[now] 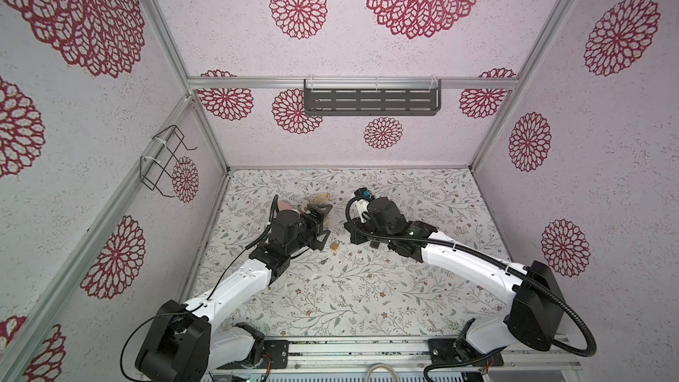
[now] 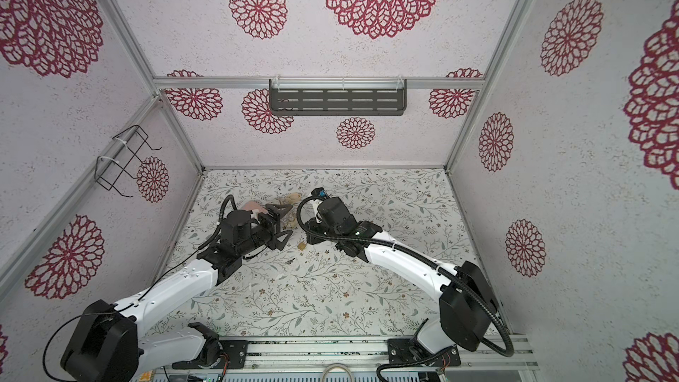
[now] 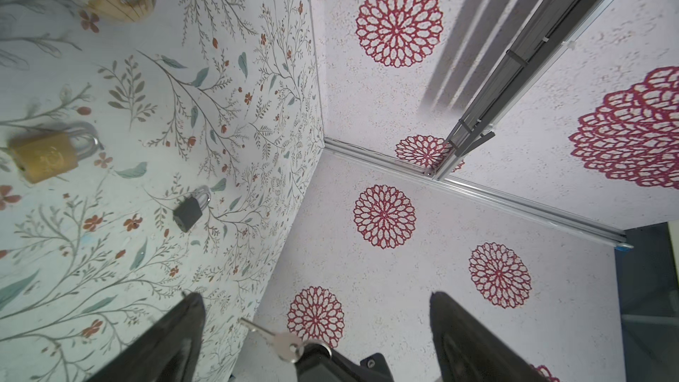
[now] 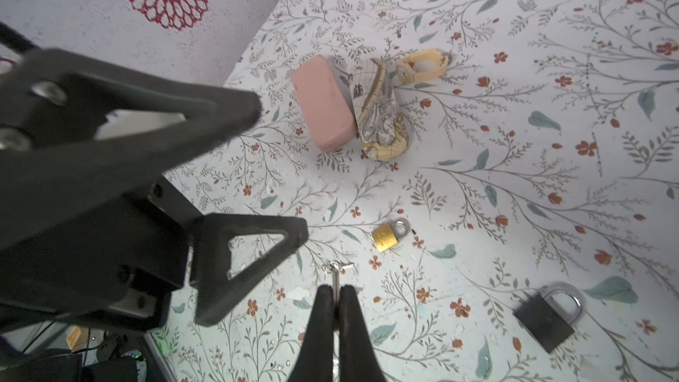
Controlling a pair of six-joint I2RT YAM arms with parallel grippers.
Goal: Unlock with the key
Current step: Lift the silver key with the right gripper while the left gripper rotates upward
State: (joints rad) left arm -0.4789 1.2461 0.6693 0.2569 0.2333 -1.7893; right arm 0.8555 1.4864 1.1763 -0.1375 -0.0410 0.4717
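Right wrist view: two padlocks are lying flat and apart on the floral-printed tabletop, one brass padlock and one matte black padlock, both with curved steel shackles. The right gripper is pinching one thin silver metal key between its black tips, with the brass padlock lying near, beyond them. The left gripper is hanging spread wide, empty.

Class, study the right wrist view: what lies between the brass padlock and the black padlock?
Nothing stands there. Between the brass padlock and the black padlock only bare floral tabletop shows, clearest in the right wrist view.
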